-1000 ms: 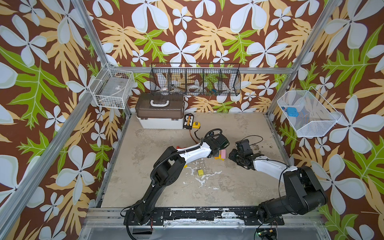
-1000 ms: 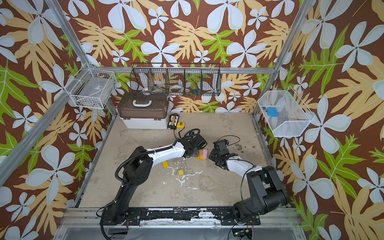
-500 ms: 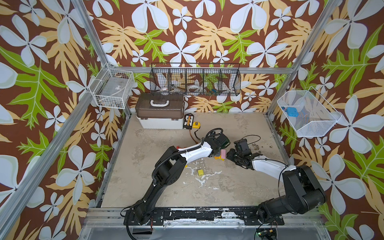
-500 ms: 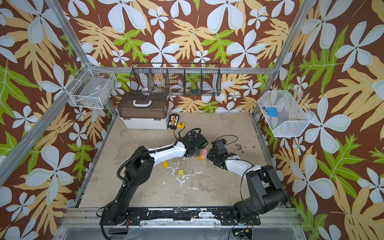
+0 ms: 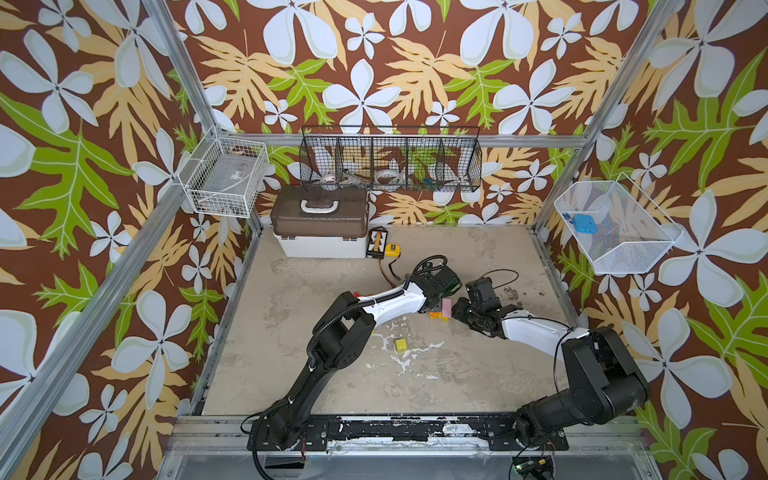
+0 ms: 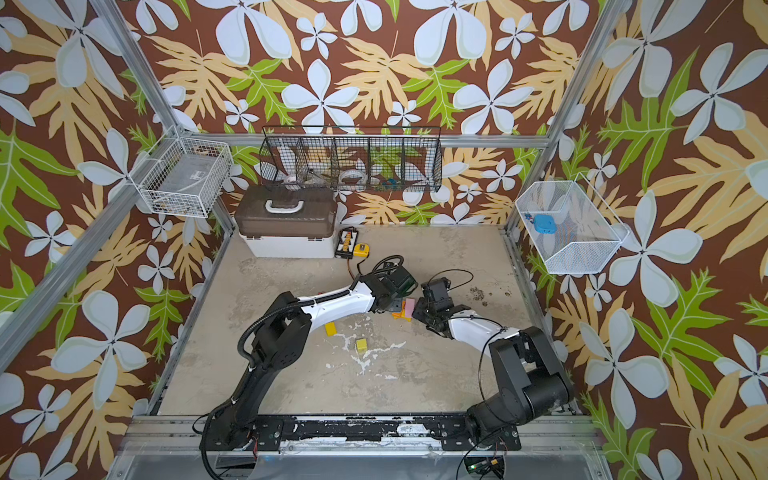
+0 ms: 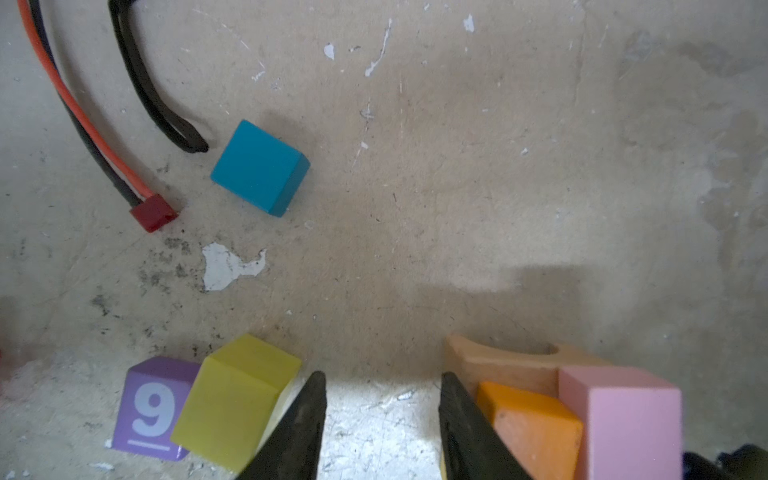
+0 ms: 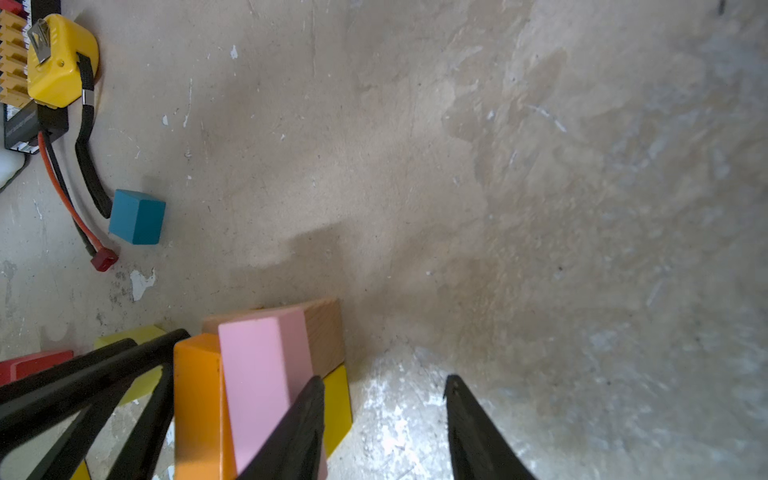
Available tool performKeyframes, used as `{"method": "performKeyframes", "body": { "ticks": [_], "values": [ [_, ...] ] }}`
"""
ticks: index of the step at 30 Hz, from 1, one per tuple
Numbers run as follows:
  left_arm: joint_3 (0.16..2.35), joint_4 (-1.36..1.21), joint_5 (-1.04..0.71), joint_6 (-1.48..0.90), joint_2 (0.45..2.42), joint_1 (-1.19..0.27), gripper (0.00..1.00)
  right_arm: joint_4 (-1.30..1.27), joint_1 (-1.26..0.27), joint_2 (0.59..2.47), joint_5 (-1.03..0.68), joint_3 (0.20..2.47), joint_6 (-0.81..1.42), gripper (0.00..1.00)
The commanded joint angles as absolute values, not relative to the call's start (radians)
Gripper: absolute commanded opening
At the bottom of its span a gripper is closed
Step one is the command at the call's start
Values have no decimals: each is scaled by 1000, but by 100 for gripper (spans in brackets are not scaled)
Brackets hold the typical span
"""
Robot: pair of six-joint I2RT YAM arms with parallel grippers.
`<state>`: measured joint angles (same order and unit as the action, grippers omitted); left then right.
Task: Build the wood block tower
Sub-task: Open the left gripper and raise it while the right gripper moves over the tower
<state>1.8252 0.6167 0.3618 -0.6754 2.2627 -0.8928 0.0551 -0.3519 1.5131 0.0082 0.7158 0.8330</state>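
While L tool gapes (empty), R tool beside pink block.

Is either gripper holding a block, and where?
Nothing held. Left gripper and right gripper are open, jaws empty, flanking the orange block and pink block.

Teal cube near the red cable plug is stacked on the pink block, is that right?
No. The teal cube is near the red cable plug, but it rests directly on the table, well apart from the pink block. The left wrist view shows this.
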Motion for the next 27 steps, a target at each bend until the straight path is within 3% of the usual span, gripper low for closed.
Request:
{"method": "performKeyframes", "body": {
  "ticks": [1,27],
  "values": [
    [1835,623,366,-678,2267,-889,47,51,-356,1515,19,722,832,48],
    [1862,617,348,-699,2289,-876,46,55,-362,1547,15,753,808,49]
  ]
}}
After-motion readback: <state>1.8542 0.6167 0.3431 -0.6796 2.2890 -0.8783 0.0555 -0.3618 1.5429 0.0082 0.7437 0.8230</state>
